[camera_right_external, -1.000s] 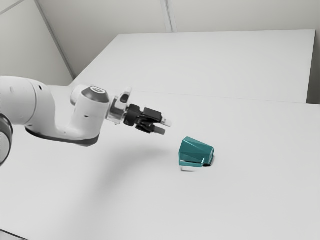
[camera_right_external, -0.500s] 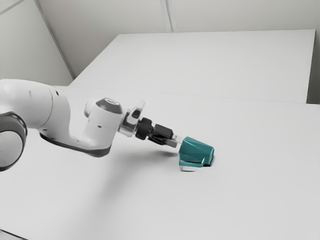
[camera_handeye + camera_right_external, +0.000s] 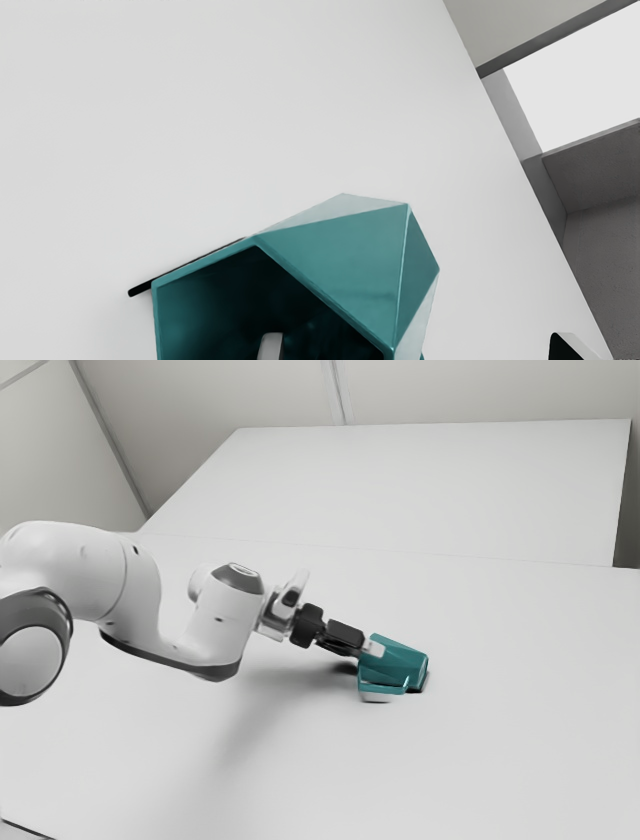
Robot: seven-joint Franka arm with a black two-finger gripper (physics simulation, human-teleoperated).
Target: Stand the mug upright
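Currently, mug (image 3: 403, 663) lying on its side on counter (image 3: 520, 760), in from the edge seen in wrist view, mouth toward gripper (image 3: 372, 649). Gripper open: one finger (image 3: 270, 348) inside mug, the other outside, apart from its wall.

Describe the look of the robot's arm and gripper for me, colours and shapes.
The arm is glossy white, with smooth, rounded segments, dark grey trim along its edges and a dark grey ring around a round white cap. The gripper has a blocky black body, and its slim fingers show pale grey at the ends.
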